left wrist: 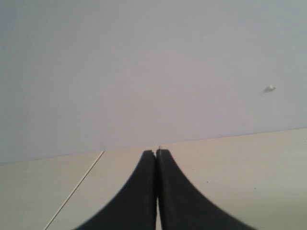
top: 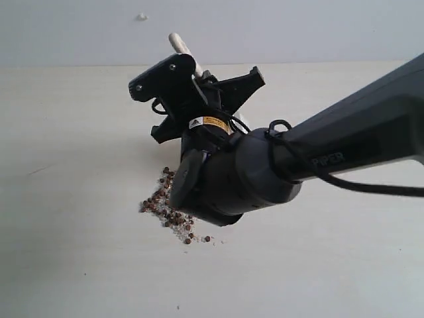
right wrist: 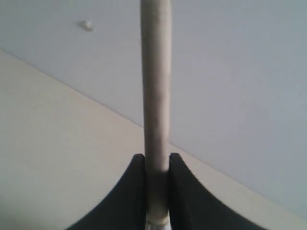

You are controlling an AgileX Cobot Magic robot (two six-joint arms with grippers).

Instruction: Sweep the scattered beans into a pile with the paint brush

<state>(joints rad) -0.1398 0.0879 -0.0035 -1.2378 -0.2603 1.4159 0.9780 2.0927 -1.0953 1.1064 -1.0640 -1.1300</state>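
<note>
The reddish-brown beans [top: 161, 201], mixed with white grains, lie in a loose elongated pile on the pale table [top: 73, 132]. Part of the pile is hidden behind my right arm's wrist. My right gripper [top: 199, 74] [right wrist: 157, 158] hovers just beyond the beans, shut on the paint brush's cream handle [right wrist: 156, 86]. The handle's rounded end [top: 177, 42] sticks up past the fingers. The bristles are hidden behind the arm. My left gripper [left wrist: 156, 152] is shut with nothing between its fingers, and it is out of the exterior view.
A grey-white wall [top: 298, 26] rises at the table's far edge, with a small white speck [top: 141, 16] on it. The thick black right arm [top: 358, 139] crosses from the right. A thin seam line [left wrist: 72, 191] runs across the table near the left gripper.
</note>
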